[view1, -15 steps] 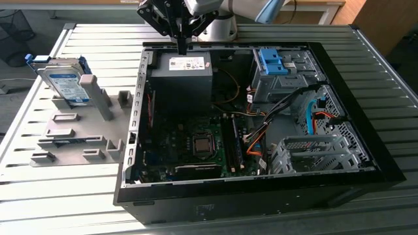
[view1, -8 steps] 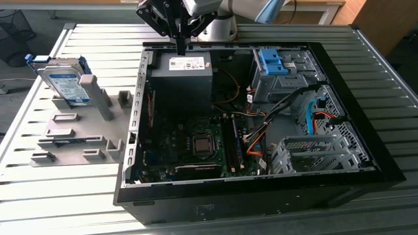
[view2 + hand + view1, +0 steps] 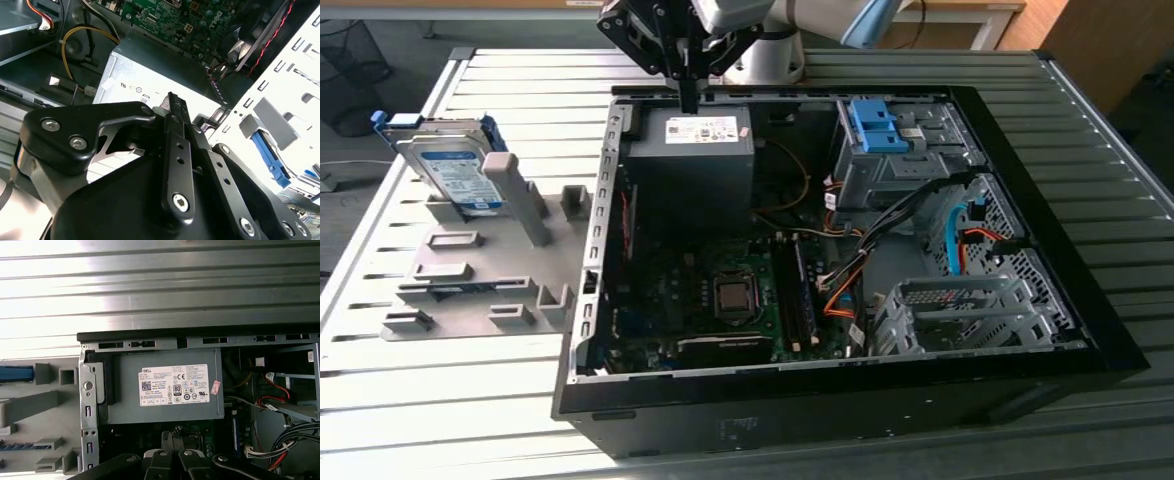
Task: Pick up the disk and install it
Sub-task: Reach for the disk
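Ribbed metal tabletop (image 3: 427,400) is carrying the whole setup. The disk (image 3: 451,170) is standing on edge in a grey holder rack (image 3: 480,290) at the exterior view's left, just beside the open black computer case (image 3: 1107,330), with nothing gripping it. Well apart from it, the gripper (image 3: 688,103) is hanging over the case's far edge, fingers pressing together on nothing, tips pointing down at the power supply box (image 3: 694,175). A bare blue bracket (image 3: 874,125) is sitting inside the case toward the exterior view's right.
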